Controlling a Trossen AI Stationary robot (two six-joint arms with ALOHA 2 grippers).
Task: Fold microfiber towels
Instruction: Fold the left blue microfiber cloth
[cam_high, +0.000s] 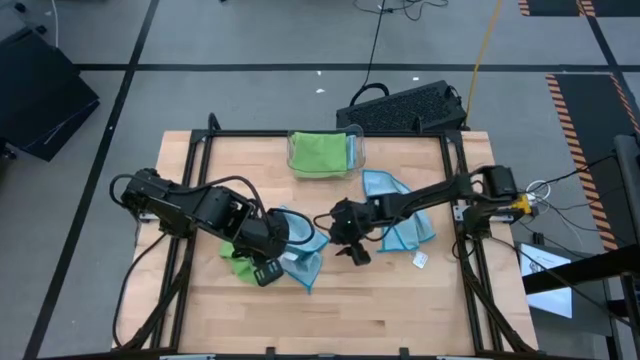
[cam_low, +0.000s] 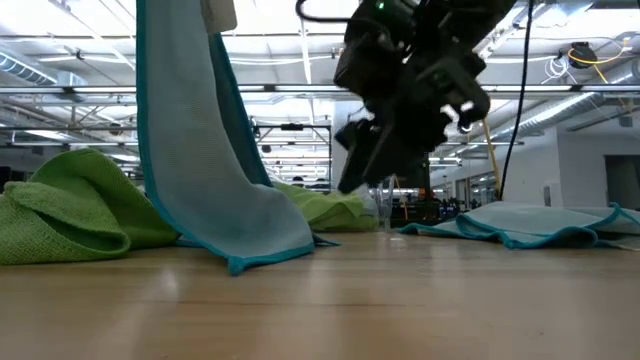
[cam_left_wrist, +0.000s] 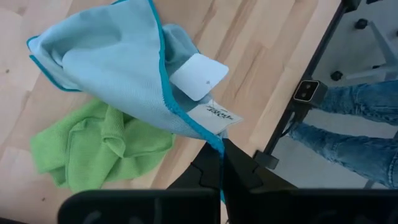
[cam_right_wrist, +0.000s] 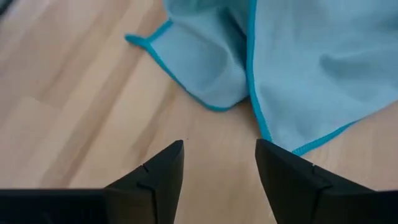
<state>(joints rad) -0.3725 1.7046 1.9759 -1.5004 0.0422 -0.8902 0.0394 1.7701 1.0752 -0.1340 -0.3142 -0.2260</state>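
So the left gripper is clamped on the edge of a light blue towel, holding it up so it drapes down onto the table, right next to a crumpled green towel. The right gripper hangs just beside it with fingers apart, holding nothing. To do this well I'd say the right one should catch the hanging teal-trimmed edge near a corner, so both can spread it flat before folding.
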